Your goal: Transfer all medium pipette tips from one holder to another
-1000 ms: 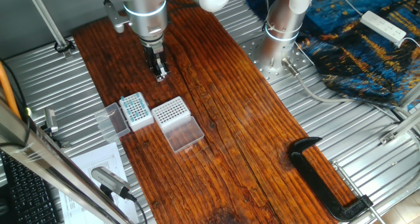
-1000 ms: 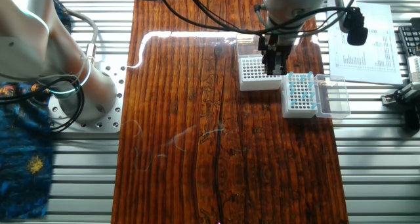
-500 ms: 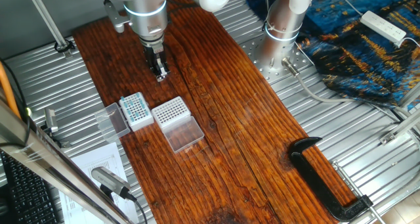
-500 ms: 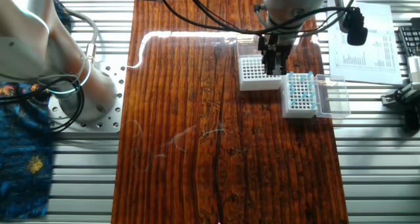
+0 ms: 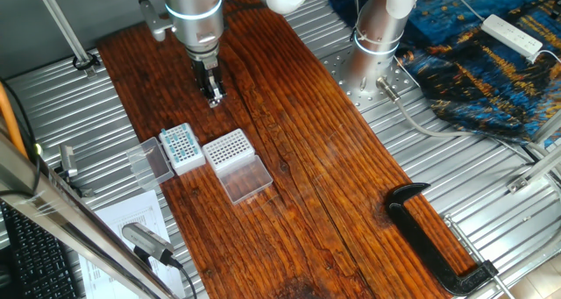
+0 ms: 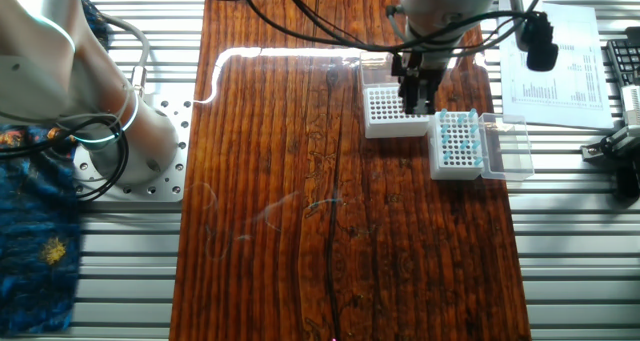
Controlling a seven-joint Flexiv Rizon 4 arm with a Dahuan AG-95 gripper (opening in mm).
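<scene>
gripper (image 6: 415, 108) above clear-sided rack (image 6: 390, 113), teal tips (image 6: 457, 141) beside

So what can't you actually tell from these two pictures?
- Whether the gripper holds a blue tip: its fingers are too small and dark in both views.
- How many blue tips sit in the white rack: too tiny to count.
</scene>
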